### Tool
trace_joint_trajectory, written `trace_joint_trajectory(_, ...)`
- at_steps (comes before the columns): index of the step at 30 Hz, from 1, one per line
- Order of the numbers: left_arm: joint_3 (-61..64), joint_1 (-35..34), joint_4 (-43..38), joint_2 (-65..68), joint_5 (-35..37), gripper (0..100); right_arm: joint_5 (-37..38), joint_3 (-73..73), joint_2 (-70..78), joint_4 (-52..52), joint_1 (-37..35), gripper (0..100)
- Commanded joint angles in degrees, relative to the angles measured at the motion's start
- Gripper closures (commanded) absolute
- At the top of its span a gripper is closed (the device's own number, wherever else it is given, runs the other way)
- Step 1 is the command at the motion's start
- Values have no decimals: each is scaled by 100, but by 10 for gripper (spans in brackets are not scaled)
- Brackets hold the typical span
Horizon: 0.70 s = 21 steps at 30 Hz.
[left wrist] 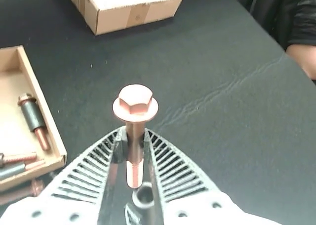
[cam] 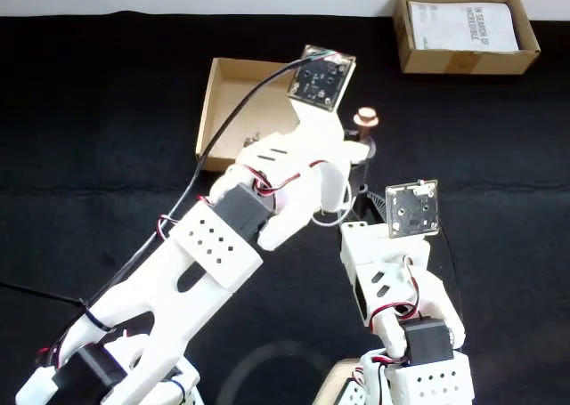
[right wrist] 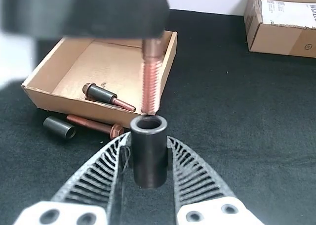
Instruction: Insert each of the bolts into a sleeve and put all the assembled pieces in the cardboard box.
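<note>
My left gripper [left wrist: 134, 136] is shut on a copper bolt [left wrist: 135, 102], head up, threaded end pointing down. Directly under it a dark sleeve [right wrist: 149, 151] stands upright with my right gripper [right wrist: 149, 142] shut around it. The bolt's tip [right wrist: 149, 99] hangs at the sleeve's mouth, just above or just inside it. In the high view the bolt head [cam: 366, 117] shows beside the open cardboard box [cam: 223, 93]. An assembled piece [right wrist: 106, 95] lies in the box [right wrist: 59, 94]. A loose sleeve [right wrist: 59, 127] and a loose bolt [right wrist: 94, 125] lie on the black cloth outside the box's wall.
A second cardboard box [cam: 463, 58] holding printed paper sits at the far right of the table. More bolt and sleeve pieces [left wrist: 15, 160] lie in the near corner of the open box. Black cloth covers the table, with free room to the right of both arms.
</note>
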Motion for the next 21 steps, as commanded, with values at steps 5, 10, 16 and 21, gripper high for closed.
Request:
trace_joint_trajectory(5,-312,57,404,-418,-18,991,9,-277,22,-84,31,991)
trace_joint_trajectory(10,-198,57,404,-620,-18,991,-9,-312,22,347,22,991)
trace_joint_trajectory(16,-207,57,404,-646,-9,991,-563,-365,-84,673,22,991)
trace_joint_trajectory(21,-242,66,651,-646,193,991,-545,-356,-752,1007,22,991)
